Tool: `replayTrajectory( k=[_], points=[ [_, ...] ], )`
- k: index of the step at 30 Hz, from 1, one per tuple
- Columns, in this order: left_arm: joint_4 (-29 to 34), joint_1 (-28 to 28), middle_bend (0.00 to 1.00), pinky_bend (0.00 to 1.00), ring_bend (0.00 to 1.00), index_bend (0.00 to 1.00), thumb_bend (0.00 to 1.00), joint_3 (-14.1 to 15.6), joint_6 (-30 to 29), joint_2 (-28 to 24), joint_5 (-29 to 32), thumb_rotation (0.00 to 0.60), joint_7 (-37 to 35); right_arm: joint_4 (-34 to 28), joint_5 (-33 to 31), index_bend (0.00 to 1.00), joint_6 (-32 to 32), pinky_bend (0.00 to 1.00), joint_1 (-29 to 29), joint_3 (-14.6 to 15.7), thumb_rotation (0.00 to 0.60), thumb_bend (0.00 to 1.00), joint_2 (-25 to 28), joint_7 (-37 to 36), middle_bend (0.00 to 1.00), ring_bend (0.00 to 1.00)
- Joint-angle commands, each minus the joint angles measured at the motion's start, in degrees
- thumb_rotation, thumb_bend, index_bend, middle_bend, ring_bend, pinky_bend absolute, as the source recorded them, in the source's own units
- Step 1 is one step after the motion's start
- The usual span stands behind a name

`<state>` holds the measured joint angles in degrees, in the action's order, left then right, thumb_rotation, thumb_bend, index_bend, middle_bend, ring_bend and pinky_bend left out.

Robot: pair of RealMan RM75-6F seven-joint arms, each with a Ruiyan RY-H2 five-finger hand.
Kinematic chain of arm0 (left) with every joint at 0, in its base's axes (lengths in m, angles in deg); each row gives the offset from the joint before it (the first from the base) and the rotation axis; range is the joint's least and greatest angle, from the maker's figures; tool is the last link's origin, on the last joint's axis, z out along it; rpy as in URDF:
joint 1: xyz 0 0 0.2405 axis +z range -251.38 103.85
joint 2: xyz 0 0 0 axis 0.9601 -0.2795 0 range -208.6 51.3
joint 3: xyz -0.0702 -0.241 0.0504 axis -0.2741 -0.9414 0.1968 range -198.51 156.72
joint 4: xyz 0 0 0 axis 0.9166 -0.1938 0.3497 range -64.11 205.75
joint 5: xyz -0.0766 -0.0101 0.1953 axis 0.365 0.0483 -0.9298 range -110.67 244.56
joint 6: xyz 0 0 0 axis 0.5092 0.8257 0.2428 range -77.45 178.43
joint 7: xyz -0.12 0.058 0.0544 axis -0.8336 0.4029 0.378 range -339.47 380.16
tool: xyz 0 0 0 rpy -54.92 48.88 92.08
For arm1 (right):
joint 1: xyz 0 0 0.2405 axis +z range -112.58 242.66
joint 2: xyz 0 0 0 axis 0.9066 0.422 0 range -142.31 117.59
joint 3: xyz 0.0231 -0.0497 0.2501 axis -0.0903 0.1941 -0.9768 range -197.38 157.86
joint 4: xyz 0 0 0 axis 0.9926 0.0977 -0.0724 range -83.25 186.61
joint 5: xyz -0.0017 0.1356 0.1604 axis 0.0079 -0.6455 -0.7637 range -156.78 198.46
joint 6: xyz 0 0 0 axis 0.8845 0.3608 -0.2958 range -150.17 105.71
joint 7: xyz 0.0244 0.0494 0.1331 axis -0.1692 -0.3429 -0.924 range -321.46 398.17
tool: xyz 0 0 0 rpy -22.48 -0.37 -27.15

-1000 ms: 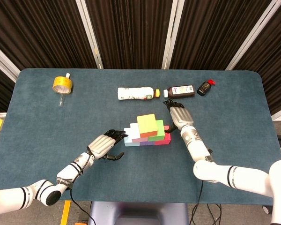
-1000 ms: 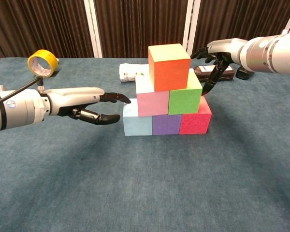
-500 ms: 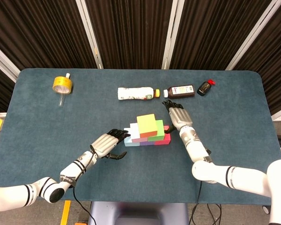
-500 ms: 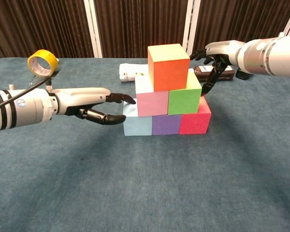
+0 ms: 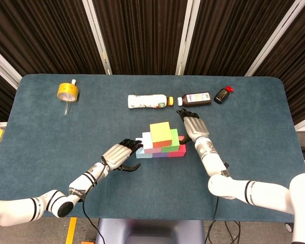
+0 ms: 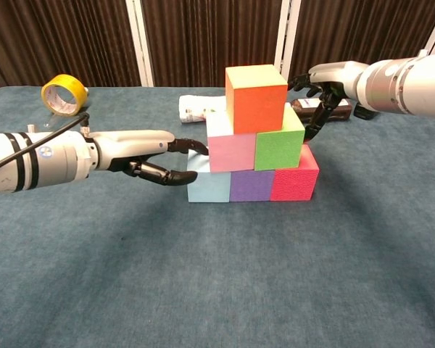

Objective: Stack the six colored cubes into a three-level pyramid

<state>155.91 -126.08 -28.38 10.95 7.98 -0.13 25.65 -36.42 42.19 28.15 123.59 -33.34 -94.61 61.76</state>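
Now the pyramid (image 6: 254,138) stands between the two hands on the tabletop (image 6: 217,290). Its bottom row runs light blue cube (image 6: 209,185), purple cube (image 6: 250,185), red cube (image 6: 293,181); on these sit a pink cube (image 6: 232,152) and a green cube (image 6: 279,148), and the orange cube (image 6: 257,99) tops them, with a yellowish upper face in the head view.

To its left, the left hand (image 6: 148,151) reaches the blue cube: its dark fingertips (image 6: 196,147) lie at that cube's near corner, probably touching, though the views do not settle it. Its fingers are loosely curved and apart, holding nothing.

Left of and below the right hand (image 6: 326,83) is the green cube; this hand hangs with fingers spread and pointing forward beside that cube's far edge, gripping nothing, contact unclear.

Beyond the right hand lie a brown bottle (image 5: 195,98), a white bottle (image 5: 148,101) and a small dark bottle (image 5: 223,94). Far off past the left hand is a tape roll (image 5: 68,91).
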Motion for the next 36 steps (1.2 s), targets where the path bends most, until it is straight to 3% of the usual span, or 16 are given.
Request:
replayTrajectory(
  k=[1, 22, 36],
  points=[
    [0.04, -0.04, 0.0, 0.0, 0.0, 0.07, 0.4, 0.14, -0.08, -0.02, 0.11, 0.144, 0.25, -0.01, 0.01, 0.06, 0.0, 0.0, 0.01, -0.01, 0.6, 0.21, -0.01, 0.05, 0.05, 0.0],
    [0.55, 0.28, 0.0, 0.0, 0.0, 0.07, 0.4, 1.0, -1.27, -0.62, 0.86, 0.15, 1.62, -1.49, 0.62, 0.06, 0.71, 0.0, -0.98, 0.45, 0.6, 0.21, 1.07, 0.09, 0.05, 0.0],
    [2.14, 2.21, 0.0, 0.0, 0.0, 0.07, 0.4, 1.98, -3.76, -2.43, 0.04, 0.148, 1.55, -8.54, 3.86, 0.06, 3.74, 0.0, -3.76, 1.21, 0.6, 0.21, 7.32, 0.18, 0.05, 0.0]
  ],
)
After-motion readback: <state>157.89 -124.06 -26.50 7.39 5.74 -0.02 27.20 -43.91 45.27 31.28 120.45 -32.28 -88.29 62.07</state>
